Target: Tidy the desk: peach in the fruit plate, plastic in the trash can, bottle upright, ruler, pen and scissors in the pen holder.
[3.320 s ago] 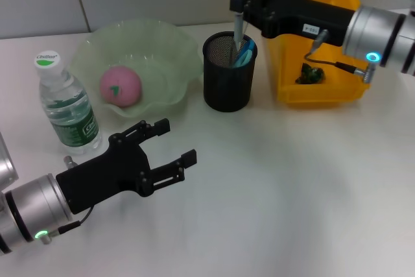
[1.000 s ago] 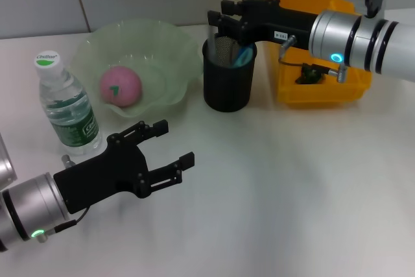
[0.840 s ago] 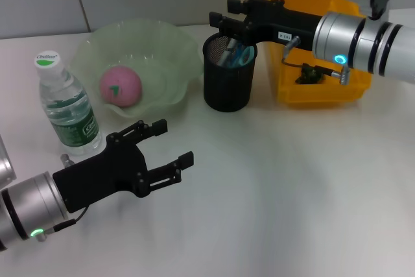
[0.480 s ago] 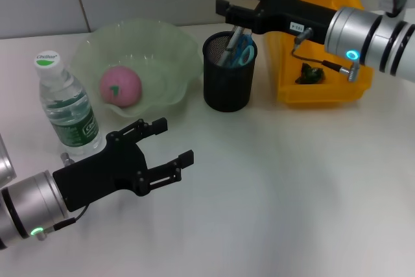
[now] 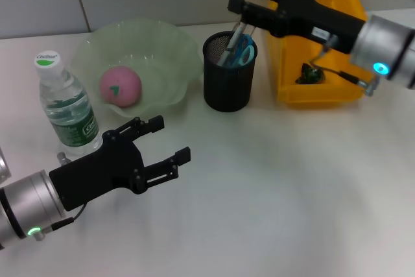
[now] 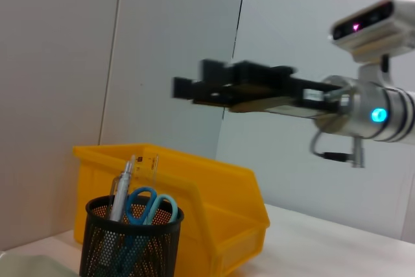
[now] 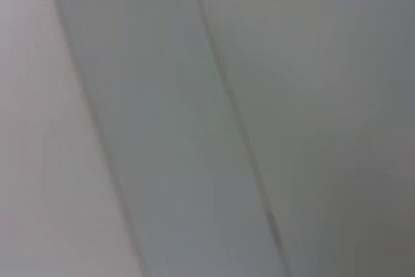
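While the right pincer [image 5: 241, 4] hangs open and empty in the upper middle of the head view, just above the pen holder [image 5: 229, 72], the pen [image 5: 231, 40], the scissors [image 5: 242, 50] and the ruler [image 6: 154, 166] stand inside that black mesh cup; the peach [image 5: 120, 85] lies in the fruit plate [image 5: 162, 50] at upper left; the bottle [image 5: 65, 106] stands upright at the left edge of the bench [image 5: 292, 186]; the plastic [image 5: 310, 74] lies in the yellow trash can [image 5: 324, 92] at upper right; the left pincer [image 5: 162, 144] hovers wide and empty at lower left.
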`<action>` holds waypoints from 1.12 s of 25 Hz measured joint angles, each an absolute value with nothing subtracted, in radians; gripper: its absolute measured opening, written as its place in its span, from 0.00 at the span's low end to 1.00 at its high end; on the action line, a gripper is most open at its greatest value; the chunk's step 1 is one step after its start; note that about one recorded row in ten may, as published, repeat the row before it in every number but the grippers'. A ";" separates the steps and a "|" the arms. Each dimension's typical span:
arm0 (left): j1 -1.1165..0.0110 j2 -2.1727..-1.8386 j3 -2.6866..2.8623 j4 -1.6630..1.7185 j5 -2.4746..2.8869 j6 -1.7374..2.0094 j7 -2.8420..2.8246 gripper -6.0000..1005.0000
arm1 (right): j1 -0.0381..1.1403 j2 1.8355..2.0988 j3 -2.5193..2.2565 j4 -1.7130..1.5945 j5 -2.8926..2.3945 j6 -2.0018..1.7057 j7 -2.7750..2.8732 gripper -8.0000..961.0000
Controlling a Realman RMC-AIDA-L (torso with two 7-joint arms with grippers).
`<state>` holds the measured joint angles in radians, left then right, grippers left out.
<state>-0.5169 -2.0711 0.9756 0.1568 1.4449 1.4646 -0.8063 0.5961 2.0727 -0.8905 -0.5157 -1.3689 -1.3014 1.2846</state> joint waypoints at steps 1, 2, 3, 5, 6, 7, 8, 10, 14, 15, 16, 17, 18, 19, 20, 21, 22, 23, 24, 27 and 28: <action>-0.517 -2.071 0.977 0.157 1.445 1.468 -0.808 0.82 | 0.596 2.073 -0.890 -0.516 -1.369 -1.301 1.285 0.79; -0.516 -2.071 0.979 0.157 1.445 1.473 -0.810 0.82 | 0.578 2.069 -0.894 -0.529 -1.378 -1.346 1.299 0.79; -0.516 -2.071 0.983 0.157 1.446 1.480 -0.813 0.82 | 0.548 2.057 -0.896 -0.549 -1.410 -1.420 1.330 0.79; -0.516 -2.070 1.000 0.158 1.451 1.497 -0.824 0.82 | 0.534 2.049 -0.893 -0.556 -1.439 -1.458 1.348 0.79; -0.516 -2.070 1.007 0.160 1.451 1.498 -0.833 0.82 | 0.522 2.040 -0.890 -0.561 -1.469 -1.492 1.362 0.79; -0.515 -2.068 1.019 0.164 1.451 1.499 -0.849 0.82 | 0.514 2.032 -0.887 -0.563 -1.500 -1.518 1.369 0.79; -0.514 -2.067 1.035 0.171 1.452 1.499 -0.871 0.82 | 0.498 2.016 -0.882 -0.564 -1.569 -1.565 1.376 0.79; -0.504 -2.061 1.082 0.209 1.452 1.497 -0.947 0.82 | 0.488 2.007 -0.868 -0.564 -1.645 -1.598 1.376 0.79; -0.476 -2.056 1.119 0.276 1.452 1.496 -1.033 0.82 | 0.486 2.001 -0.820 -0.564 -1.777 -1.632 1.377 0.79; -0.454 -2.051 1.136 0.318 1.453 1.496 -1.074 0.82 | 0.488 1.998 -0.812 -0.564 -1.812 -1.641 1.380 0.79; -0.454 -2.051 1.136 0.318 1.453 1.496 -1.074 0.82 | 0.491 1.996 -0.806 -0.564 -1.852 -1.651 1.384 0.79; -0.447 -2.047 1.144 0.332 1.456 1.495 -1.087 0.82 | 0.494 1.993 -0.804 -0.564 -1.882 -1.658 1.387 0.79; -0.441 -2.039 1.153 0.346 1.474 1.495 -1.110 0.82 | 0.498 1.991 -0.801 -0.565 -1.934 -1.665 1.390 0.79; -0.441 -2.039 1.153 0.346 1.474 1.495 -1.110 0.82 | 0.498 1.991 -0.801 -0.565 -1.934 -1.665 1.390 0.79; -0.441 -2.036 1.154 0.348 1.492 1.496 -1.122 0.82 | 0.499 1.991 -0.800 -0.565 -1.951 -1.666 1.390 0.79; -0.443 -2.034 1.154 0.349 1.509 1.497 -1.133 0.82 | 0.500 1.991 -0.799 -0.565 -1.966 -1.664 1.390 0.79; -0.447 -2.034 1.151 0.350 1.531 1.498 -1.143 0.82 | 0.501 1.991 -0.800 -0.565 -1.974 -1.662 1.390 0.79; -0.450 -2.034 1.148 0.355 1.551 1.498 -1.152 0.82 | 0.501 1.991 -0.803 -0.565 -1.980 -1.658 1.390 0.79; -0.450 -2.034 1.148 0.355 1.551 1.498 -1.152 0.82 | 0.501 1.991 -0.803 -0.565 -1.980 -1.658 1.390 0.79; -0.449 -2.039 1.152 0.370 1.554 1.495 -1.153 0.82 | 0.502 1.991 -0.807 -0.564 -1.983 -1.658 1.390 0.79; -0.448 -2.038 1.155 0.374 1.554 1.494 -1.153 0.82 | 0.503 1.991 -0.808 -0.564 -1.985 -1.658 1.389 0.79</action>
<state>-0.4484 -2.0383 1.1546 0.3743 1.5543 1.4944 -1.1531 0.5030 1.9912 -0.8085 -0.5645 -1.9847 -1.6580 1.3894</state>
